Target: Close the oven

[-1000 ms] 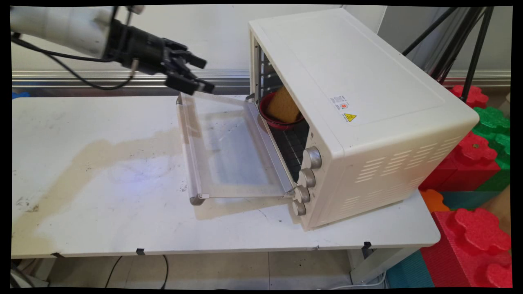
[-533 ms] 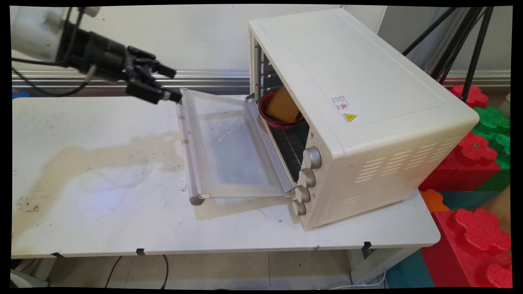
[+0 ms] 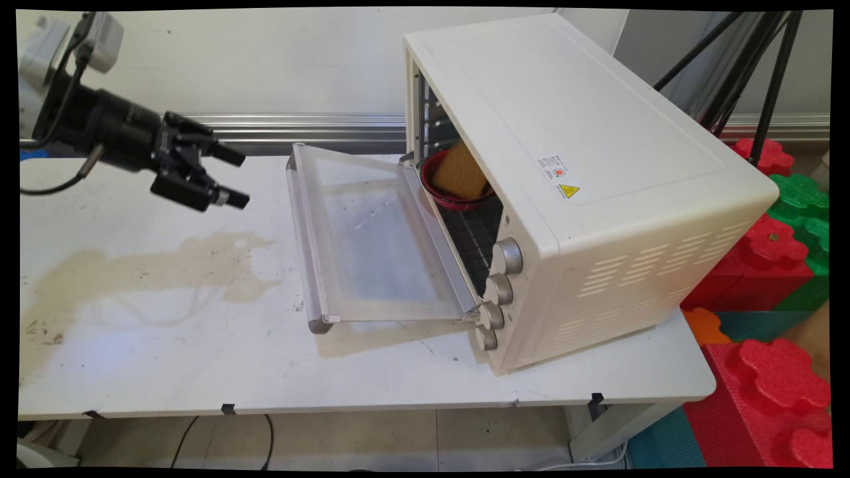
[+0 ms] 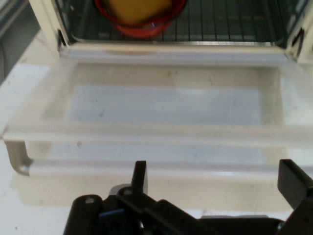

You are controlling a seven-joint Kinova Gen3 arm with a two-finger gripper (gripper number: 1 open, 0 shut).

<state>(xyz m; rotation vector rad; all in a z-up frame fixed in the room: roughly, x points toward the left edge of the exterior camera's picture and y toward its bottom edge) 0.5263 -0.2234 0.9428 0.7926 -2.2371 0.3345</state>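
Hovering off the table's far left edge, the claw has its fingers apart, gripping nothing, just clear of the door's handle. The door lies fully down; a low sweep could knock it. The bowl with the sponge sits inside the oven.

The robot arm is white near the wall, with a grey-white box on top. Its wrist is a round black tube. Thin black cables hang from the arm. The gripper is black too, with jointed bars, round bolts and two short, blocky black fingers.
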